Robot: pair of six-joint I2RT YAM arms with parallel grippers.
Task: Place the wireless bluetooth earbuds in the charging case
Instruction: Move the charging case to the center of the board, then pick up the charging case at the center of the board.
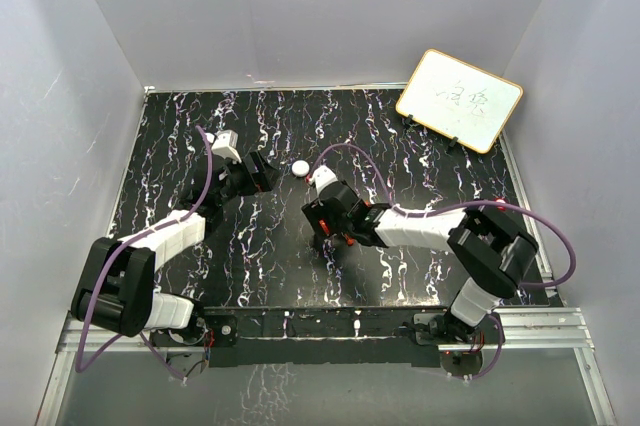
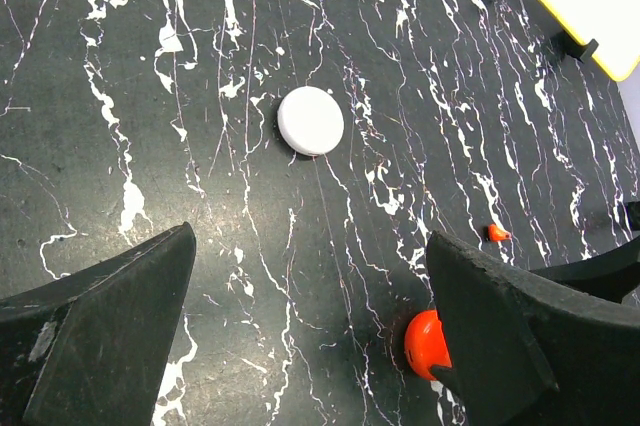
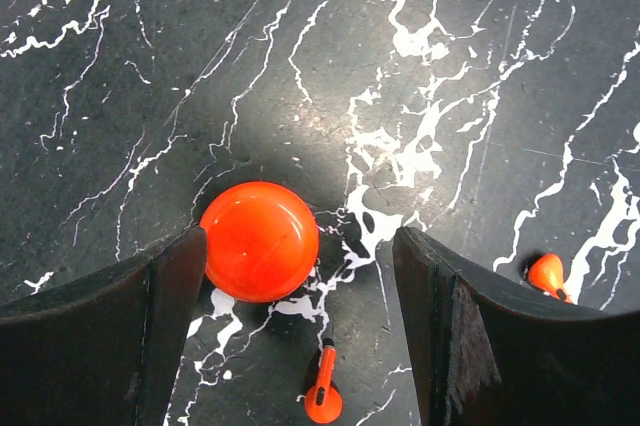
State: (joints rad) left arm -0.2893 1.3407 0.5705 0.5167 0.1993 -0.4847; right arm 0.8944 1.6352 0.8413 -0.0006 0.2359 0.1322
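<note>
The earbuds are too small to find in the top view. Left wrist: your left jaws are wide open and empty; 1 red earbud lies well apart. Right wrist: right jaws open, red puck between them, 2 earbuds close by. Move over 1 earbud and squeeze softly.

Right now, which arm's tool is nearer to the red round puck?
Right. The right tool straddles the red puck, which sits between its open fingers. The left tool is off to one side, the puck outside its gap, partly hidden by one finger.
</note>
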